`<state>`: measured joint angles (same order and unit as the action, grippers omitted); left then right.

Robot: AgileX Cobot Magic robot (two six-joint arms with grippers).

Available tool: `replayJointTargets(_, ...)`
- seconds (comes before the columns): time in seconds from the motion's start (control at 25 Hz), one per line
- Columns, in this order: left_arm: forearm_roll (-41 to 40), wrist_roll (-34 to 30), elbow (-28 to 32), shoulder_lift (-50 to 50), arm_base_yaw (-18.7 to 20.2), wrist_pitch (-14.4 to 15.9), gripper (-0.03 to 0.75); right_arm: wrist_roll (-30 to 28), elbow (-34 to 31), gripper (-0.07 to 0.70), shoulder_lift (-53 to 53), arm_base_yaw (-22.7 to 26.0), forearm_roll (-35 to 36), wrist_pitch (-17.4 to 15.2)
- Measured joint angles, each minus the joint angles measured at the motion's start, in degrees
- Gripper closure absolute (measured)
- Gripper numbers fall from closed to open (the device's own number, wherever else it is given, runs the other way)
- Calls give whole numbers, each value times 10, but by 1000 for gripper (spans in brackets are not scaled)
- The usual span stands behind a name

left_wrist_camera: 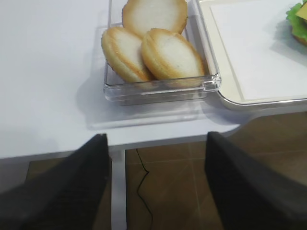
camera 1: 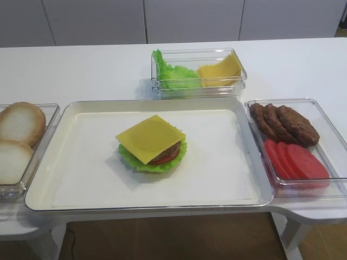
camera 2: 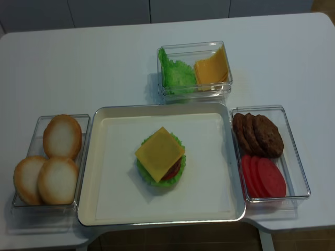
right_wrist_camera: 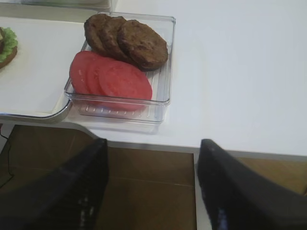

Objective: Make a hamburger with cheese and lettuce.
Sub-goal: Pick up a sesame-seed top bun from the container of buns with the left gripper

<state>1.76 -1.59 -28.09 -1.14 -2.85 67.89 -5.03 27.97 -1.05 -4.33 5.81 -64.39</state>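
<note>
The hamburger (camera 1: 152, 145) (camera 2: 160, 157) sits in the middle of the cream tray (camera 1: 162, 102). It is a stack with the yellow cheese (camera 1: 150, 137) lying flat on top of a brown patty and a red tomato slice. The frilly green lettuce (camera 1: 128, 157) rings its base. Neither gripper shows in the two high views. In the left wrist view my left gripper (left_wrist_camera: 157, 143) hangs open over the floor, in front of the table's edge and below the bun box. In the right wrist view my right gripper (right_wrist_camera: 152, 143) is likewise open and holds nothing.
A clear box of pale bun halves (camera 1: 17, 135) (left_wrist_camera: 156, 48) stands left of the tray. A clear box of brown patties (camera 1: 284, 123) (right_wrist_camera: 129, 40) and tomato slices (camera 1: 295, 161) stands to the right. Behind the tray, a box holds spare lettuce (camera 1: 173, 76) and cheese slices (camera 1: 219, 70).
</note>
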Motion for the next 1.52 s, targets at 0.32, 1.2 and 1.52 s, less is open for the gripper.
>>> replayJointTargets(0.32,0,0,0,0,0,0,247,0,0,185,0,0,0,0)
replayJointTargets(1.2,44,0,0,0,0,-4,247,-1,0,185,0,0,0,0)
replayJointTargets(1.52,59,0,-51,45,0,-8,247,0,0,185,0,0,0,0)
